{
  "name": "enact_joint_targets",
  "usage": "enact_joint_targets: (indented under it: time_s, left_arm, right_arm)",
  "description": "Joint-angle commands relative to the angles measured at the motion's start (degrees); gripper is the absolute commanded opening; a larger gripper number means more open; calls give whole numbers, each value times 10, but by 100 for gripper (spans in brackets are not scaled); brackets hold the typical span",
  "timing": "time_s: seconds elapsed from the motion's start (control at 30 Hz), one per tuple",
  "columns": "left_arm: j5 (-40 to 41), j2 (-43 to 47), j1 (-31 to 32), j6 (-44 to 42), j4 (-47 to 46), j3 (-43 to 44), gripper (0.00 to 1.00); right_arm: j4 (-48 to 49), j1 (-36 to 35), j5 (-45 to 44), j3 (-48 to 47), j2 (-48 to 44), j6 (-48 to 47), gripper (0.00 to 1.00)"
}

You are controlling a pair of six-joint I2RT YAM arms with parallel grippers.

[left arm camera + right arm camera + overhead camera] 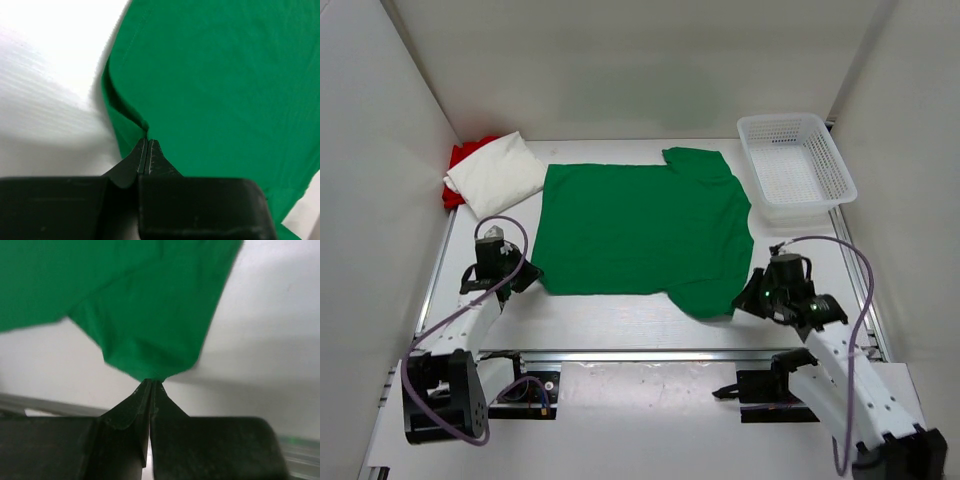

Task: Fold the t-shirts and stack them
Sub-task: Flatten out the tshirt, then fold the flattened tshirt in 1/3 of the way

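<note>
The green t-shirt (pixel 640 228) lies spread out flat in the middle of the table. My left gripper (pixel 527 272) is shut on its near-left hem corner, and in the left wrist view that gripper (pixel 147 141) pinches a small fold of green cloth (pixel 215 75). My right gripper (pixel 744 300) is shut on the near-right sleeve; the right wrist view has the gripper (pixel 151 382) holding the sleeve's tip (pixel 150 335), lifted slightly off the table. A folded white t-shirt (pixel 498 172) lies on the red t-shirt (pixel 467 155) at the far left.
A white plastic mesh basket (pixel 796 162) stands at the far right. White walls close in the table on the left, back and right. A metal rail (pixel 650 354) runs along the near edge between the arm bases.
</note>
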State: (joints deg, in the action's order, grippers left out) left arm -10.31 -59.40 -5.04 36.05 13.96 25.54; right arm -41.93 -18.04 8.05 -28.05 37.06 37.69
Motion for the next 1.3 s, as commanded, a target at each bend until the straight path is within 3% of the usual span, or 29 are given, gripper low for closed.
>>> enact_joint_targets:
  time_s: [0.0, 0.1, 0.27, 0.57, 0.9, 1.27]
  left_arm:
    - [-17, -24, -13, 52, -69, 28, 0]
    - [-11, -42, -8, 69, -92, 46, 0]
    - [8, -103, -10, 92, -128, 79, 0]
    - [10, -185, -21, 138, -182, 125, 0]
    - [22, -274, -23, 135, -177, 184, 0]
    - [28, -314, -25, 133, -183, 199, 0]
  right_arm:
    - [139, 118, 92, -41, 71, -95, 0]
    - [163, 157, 73, -79, 146, -139, 0]
    - [220, 162, 62, -136, 253, -141, 0]
    - [290, 199, 65, -226, 375, -152, 0]
    - [299, 189, 64, -369, 535, -168, 0]
    - [280, 170, 38, -521, 676, -199, 0]
